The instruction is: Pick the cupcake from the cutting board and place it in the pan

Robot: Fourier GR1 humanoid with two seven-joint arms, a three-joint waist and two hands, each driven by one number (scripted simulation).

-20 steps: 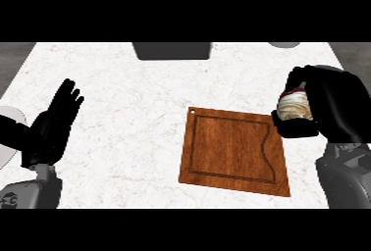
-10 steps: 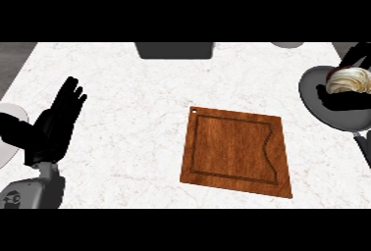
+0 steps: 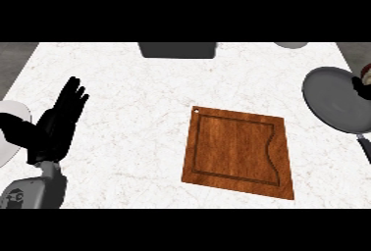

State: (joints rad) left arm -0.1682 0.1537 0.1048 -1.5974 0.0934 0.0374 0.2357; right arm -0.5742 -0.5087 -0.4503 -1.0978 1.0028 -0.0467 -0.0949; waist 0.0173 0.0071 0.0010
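One left hand (image 3: pixel 56 128) on view: fingers straight, holding nothing | right hand: partly in view at the right edge | cutting board (image 3: pixel 239 151) bare | pan (image 3: pixel 337 101) at desk's (image 3: pixel 145 93) right edge

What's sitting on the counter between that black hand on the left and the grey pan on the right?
In the head view, the wooden cutting board lies between the left hand and the pan, with nothing on it.

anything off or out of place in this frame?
Cutting board sits askew on the counter and is bare. The cupcake is only a sliver at the right edge, over the pan rim rather than centred in it. Left hand rests open.
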